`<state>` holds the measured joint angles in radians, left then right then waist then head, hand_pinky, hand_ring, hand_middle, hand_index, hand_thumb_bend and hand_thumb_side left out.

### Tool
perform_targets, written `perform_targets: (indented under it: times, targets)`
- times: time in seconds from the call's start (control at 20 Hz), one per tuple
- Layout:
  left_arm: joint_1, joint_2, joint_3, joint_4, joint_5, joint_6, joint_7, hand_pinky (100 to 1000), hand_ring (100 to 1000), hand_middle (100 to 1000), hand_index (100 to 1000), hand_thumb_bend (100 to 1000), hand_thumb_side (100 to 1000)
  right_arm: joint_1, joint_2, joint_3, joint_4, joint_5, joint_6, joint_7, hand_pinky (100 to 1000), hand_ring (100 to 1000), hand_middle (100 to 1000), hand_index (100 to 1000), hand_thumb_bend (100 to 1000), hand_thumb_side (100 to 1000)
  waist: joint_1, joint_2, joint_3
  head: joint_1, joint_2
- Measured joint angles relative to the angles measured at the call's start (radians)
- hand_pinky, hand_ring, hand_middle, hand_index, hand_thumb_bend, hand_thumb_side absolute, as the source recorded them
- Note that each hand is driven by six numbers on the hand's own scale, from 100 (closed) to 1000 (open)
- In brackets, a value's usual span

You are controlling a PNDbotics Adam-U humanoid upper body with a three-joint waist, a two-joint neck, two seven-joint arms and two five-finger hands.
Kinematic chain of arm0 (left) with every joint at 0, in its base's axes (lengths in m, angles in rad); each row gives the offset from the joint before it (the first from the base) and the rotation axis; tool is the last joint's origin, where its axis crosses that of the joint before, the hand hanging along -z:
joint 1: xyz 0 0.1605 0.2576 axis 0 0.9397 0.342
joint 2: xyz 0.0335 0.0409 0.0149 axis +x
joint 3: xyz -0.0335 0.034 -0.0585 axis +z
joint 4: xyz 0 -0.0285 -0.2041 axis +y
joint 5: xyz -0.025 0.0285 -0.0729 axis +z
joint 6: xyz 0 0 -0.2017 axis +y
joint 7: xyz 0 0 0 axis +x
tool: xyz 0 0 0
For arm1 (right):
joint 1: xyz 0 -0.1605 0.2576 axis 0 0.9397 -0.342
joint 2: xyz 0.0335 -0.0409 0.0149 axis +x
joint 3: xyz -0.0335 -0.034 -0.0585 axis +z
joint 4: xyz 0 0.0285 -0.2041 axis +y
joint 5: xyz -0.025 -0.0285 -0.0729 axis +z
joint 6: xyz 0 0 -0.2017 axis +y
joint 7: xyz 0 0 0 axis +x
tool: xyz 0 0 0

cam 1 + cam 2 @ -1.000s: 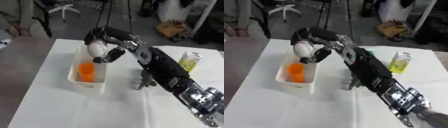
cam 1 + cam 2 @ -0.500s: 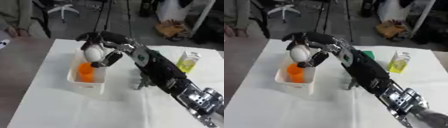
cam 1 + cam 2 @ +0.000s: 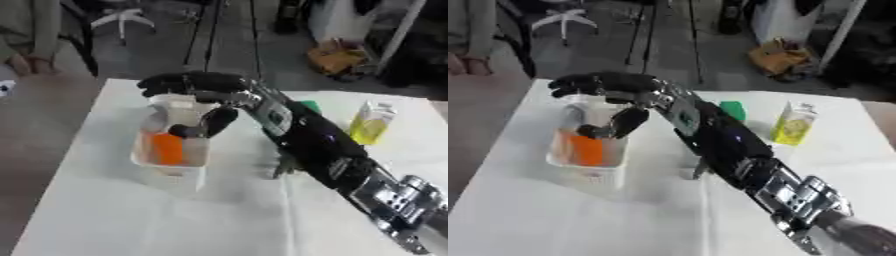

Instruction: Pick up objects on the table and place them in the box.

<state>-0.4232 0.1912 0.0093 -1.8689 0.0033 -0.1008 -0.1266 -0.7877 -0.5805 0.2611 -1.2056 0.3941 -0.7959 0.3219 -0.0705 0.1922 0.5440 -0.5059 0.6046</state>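
Since the white egg-shaped thing the right hand (image 3: 197, 90) was clutching half a second ago isn't in its fingers anymore, it looks dropped into the box (image 3: 171, 172), so that's probably one more object done. In the left eye view the hand hovers spread open over the box, holding nothing, thumb dangling just above the orange thing (image 3: 167, 148) inside.

Right eye view: same story, fingers splayed over the far rim. The yellow carton (image 3: 791, 124) and green thing (image 3: 731, 110) sit on the counter (image 3: 579, 220), likely next.
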Motion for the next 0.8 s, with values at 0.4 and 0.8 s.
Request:
perform_targets:
  times: [0.4, 0.8]
  targets:
    - [0.0, 0.0, 0.0, 0.0, 0.0, 0.0, 0.0, 588, 688, 826, 904, 468, 936, 0.005, -0.002, -0.017, -0.002, -0.017, 0.01, 0.01, 952, 941, 1000, 1000, 332, 631, 0.0, 0.0, -0.006, 0.0, -0.003]
    - [0.005, 0.001, 0.001, 0.0, 0.0, 0.0, 0.001, 586, 688, 827, 904, 469, 936, 0.037, -0.052, -0.057, -0.074, -0.054, -0.041, -0.041, 893, 863, 1000, 1000, 346, 468, 0.0, -0.001, -0.052, 0.015, -0.003]
